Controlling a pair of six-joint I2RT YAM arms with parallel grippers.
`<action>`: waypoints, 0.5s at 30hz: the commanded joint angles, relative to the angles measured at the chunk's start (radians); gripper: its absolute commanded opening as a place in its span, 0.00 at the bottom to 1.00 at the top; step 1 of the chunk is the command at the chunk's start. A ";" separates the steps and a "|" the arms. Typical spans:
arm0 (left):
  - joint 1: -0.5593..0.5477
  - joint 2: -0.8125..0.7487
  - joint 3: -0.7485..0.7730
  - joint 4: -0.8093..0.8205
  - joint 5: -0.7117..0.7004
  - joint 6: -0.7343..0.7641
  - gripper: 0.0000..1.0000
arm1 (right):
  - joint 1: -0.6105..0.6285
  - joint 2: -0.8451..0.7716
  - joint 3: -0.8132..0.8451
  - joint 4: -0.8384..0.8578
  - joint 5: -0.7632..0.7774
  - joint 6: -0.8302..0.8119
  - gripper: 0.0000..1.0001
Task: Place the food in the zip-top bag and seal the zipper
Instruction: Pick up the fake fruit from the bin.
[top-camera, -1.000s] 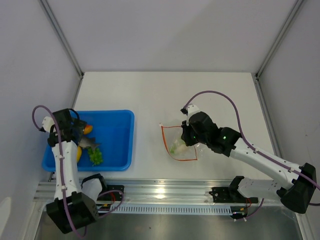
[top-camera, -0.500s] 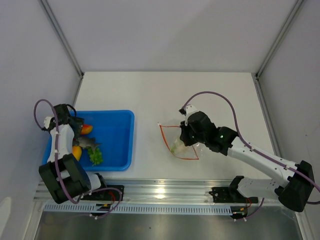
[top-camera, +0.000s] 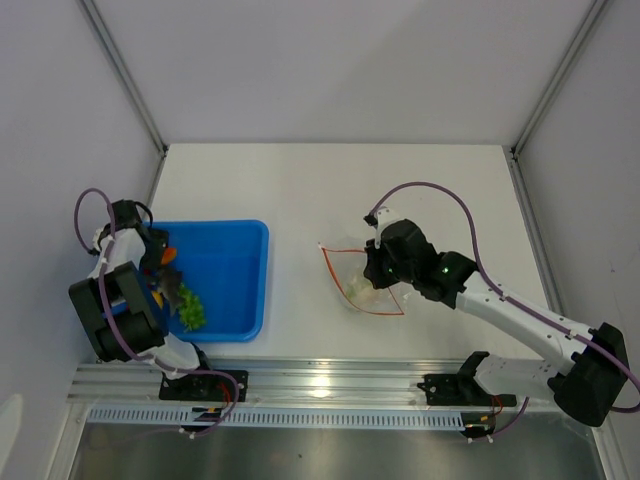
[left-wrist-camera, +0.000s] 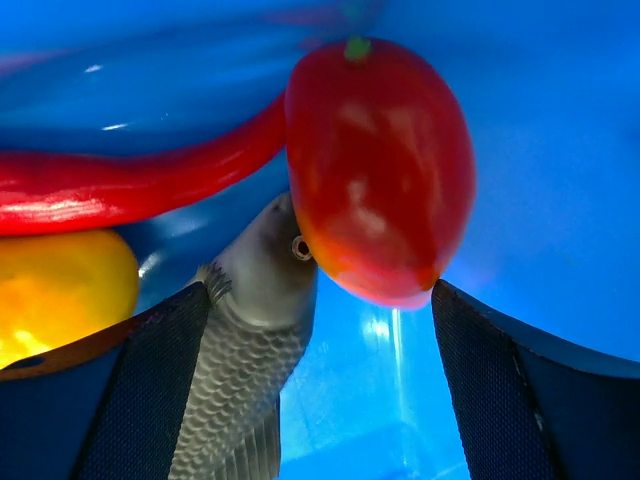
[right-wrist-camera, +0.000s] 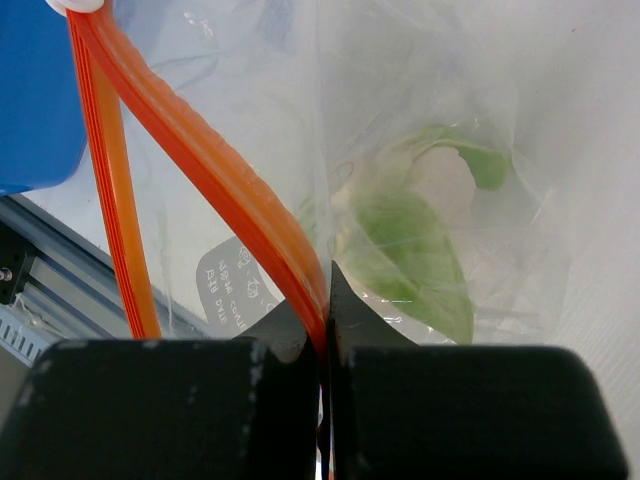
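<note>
Top external view, set against the second before: shows the left arm folded back on itself and sunk low into the shallow blue plastic tray (top-camera: 235, 285) at the left of the white surface (top-camera: 330, 190), no longer raised above it. Suggests the start of the next pick.

Left wrist view: places the left jaws wide apart and empty, one finger on each side of the glossy red-orange oval toy fruit (left-wrist-camera: 380, 170). Sets the grey scaled toy fish (left-wrist-camera: 255, 330) against the fruit's lower edge, the long red toy chili (left-wrist-camera: 120, 185) behind, and the yellow lemon-like piece (left-wrist-camera: 60, 290) at the left.

Right wrist view: shows the right jaws pinched tight on one lip of the thin red zipper strip (right-wrist-camera: 230, 190) of the small clear crinkly zip-top bag (right-wrist-camera: 450, 120). Finds the bag shifted a little, near the middle of the surface, with its two red lips parted. Reveals a green-leafed white toy cauliflower (right-wrist-camera: 420, 230) already inside. Leaves the zipper unsealed and several pieces waiting in the tray.
</note>
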 joint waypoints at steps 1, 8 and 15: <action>0.008 0.059 0.036 0.036 0.029 -0.038 0.92 | -0.008 -0.017 -0.002 0.027 -0.009 -0.015 0.00; 0.008 0.099 0.023 0.060 0.030 -0.043 0.85 | -0.019 -0.017 -0.004 0.024 -0.007 -0.021 0.00; 0.008 0.067 -0.004 0.081 0.043 -0.029 0.52 | -0.021 -0.015 -0.006 0.025 -0.015 -0.012 0.00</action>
